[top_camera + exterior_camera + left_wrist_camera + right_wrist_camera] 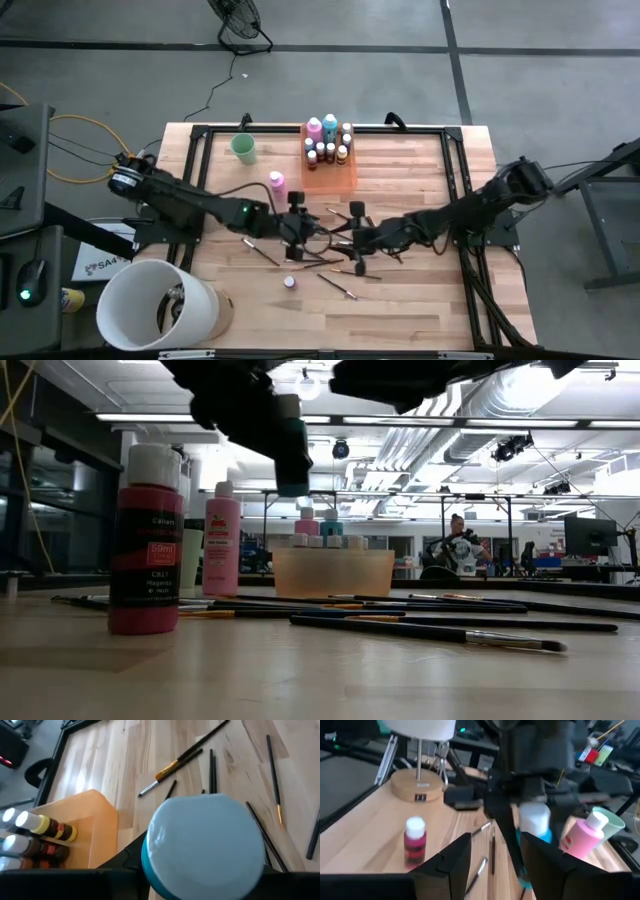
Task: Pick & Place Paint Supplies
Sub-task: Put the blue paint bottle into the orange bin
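Table (pixel 420 290): light wood, both arms meet mid-table.

Orange tray (pixel 330 178) at the far edge is partly loaded: a pink bottle (pixel 314 127), a teal bottle (pixel 330 124) and a cluster of tiny dark bottles (pixel 327 152). Mint cup (pixel 243 148) sits beside it, no brushes visible in it.

Left gripper (pixel 296 226) is clamped on a teal bottle with pale cap (pixel 202 845), lifted clear of the table, above the brushes. Fingers partway closed around it.

Right gripper (pixel 357 240) hovers just beside it over the brush pile, fingers parted, nothing between them.

Left to do, judging by the layout: pink bottle (pixel 276 181) standing near the tray, small magenta bottle (pixel 289 282) at the near side, and the scattered brushes (pixel 335 262), none picked up. Mostly done on bottles, brushes untouched.
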